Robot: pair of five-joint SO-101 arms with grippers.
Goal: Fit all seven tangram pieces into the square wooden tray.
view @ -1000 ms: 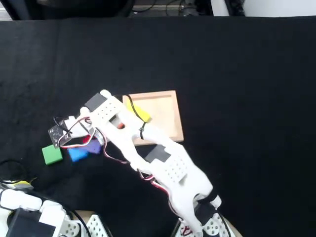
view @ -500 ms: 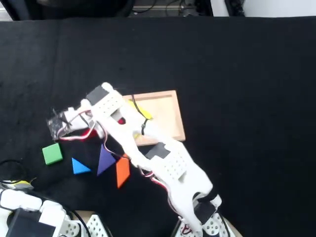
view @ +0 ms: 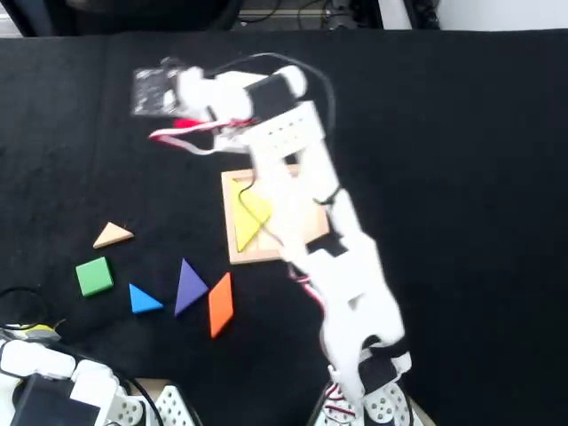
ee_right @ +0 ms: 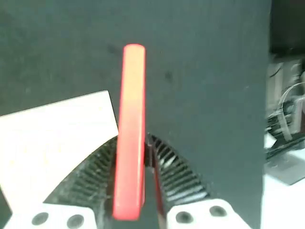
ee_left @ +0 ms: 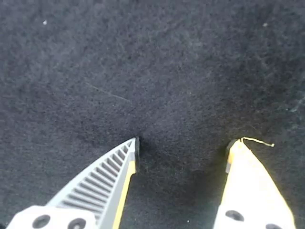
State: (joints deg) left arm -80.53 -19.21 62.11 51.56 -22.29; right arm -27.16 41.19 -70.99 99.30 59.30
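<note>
The red tangram piece (ee_right: 129, 95) shows edge-on as a thin, smooth slab with a rounded end. Its long axis runs straight out from the right gripper (ee_right: 132, 140), whose ribbed black jaws are clamped tight on its lower half. From above it reads as a narrow red strip pointing toward the table's left side, out past the far left corner of the square wooden tray (view: 253, 256). The white right arm stretches from the near edge across the tray, wrist bent leftward. A yellow triangle (view: 248, 217) lies inside the tray. On the black cloth (view: 461, 177) left of the tray sit a tan triangle (view: 113, 235), green square (view: 94, 276), blue triangle (view: 142, 299), purple triangle (view: 189, 287) and orange parallelogram (view: 220, 304). The left gripper (ee_left: 183, 143) hangs over bare cloth, fingers spread wide and holding nothing.
</note>
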